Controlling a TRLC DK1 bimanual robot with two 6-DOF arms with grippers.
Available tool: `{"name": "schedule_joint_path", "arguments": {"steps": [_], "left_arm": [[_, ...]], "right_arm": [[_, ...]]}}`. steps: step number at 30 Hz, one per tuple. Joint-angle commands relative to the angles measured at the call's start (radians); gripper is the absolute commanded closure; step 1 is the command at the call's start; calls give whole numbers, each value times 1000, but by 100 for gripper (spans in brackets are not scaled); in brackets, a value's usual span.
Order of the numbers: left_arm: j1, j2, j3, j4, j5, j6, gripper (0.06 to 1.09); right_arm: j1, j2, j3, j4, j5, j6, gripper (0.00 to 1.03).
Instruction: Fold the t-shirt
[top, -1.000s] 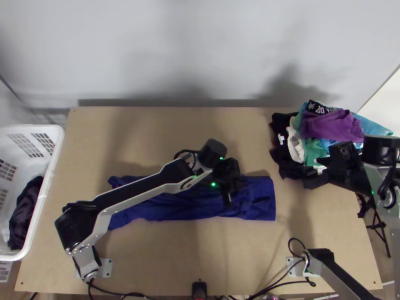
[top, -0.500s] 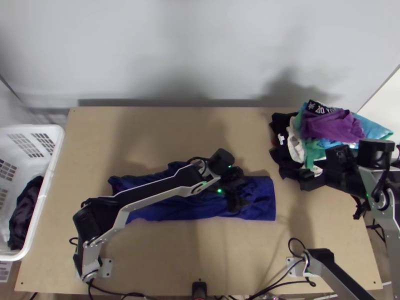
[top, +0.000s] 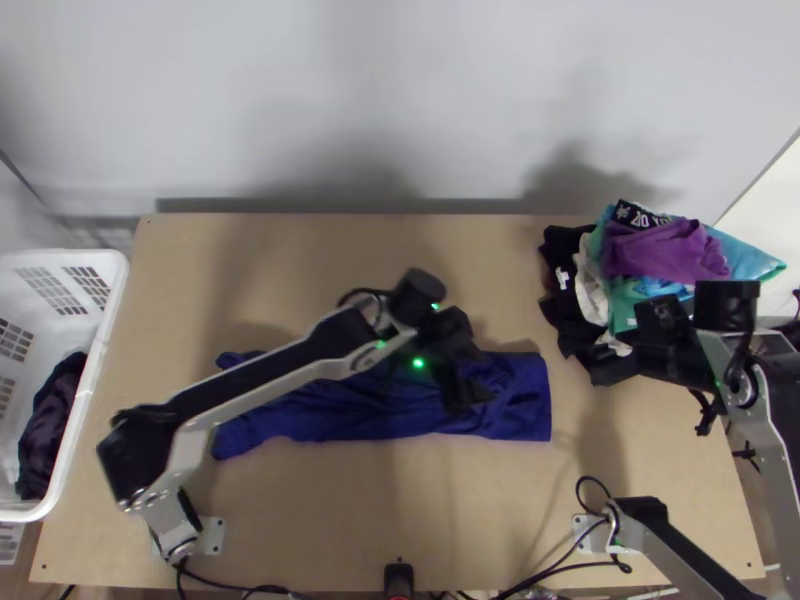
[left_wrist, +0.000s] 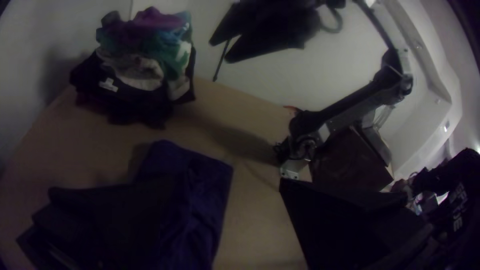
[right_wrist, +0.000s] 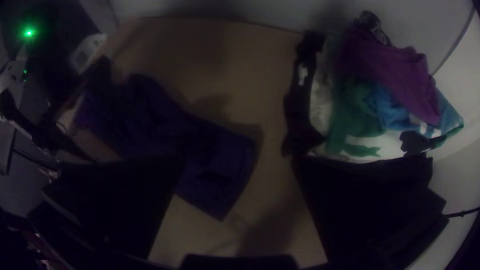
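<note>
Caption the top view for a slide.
Left hand over a blue t-shirt in a long strip; right hand near piled clothes.

My table (top: 300, 510): t-shirt (top: 325, 415) on it. Left of t-shirt, my basket (top: 87, 400), cloth (top: 52, 425) inside. Behind t-shirt, rightward: clothes pile (top: 660, 250).

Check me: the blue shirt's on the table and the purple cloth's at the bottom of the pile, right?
Not the bottom: the top view shows the purple cloth on top of the pile. The blue shirt is on the table.

Right claw (top: 613, 352) now nearer the blue t-shirt (top: 522, 400), left arm's elbow (top: 137, 455) nearer the white basket (top: 96, 370)
</note>
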Motion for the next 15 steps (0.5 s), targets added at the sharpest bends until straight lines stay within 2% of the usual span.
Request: {"name": "schedule_joint_path", "arguments": {"steps": [1,4,9,13,15], "left_arm": [[59,-107,25,-204,93,5,10],[176,-138,-17,-311,94,11,10],[332,-223,-98,-451,93,121,10],[446,-247,-89,-601,93,218,10],[507,-262,-104,-674,91,265,10]], "right_arm": [[4,54,-11,-35,-7,31,5],[6,102,-31,-76,-51,40,5],[20,134,11,-109,-108,46,5],[141,235,41,-188,-195,37,5],[187,270,28,-204,-200,32,5]]}}
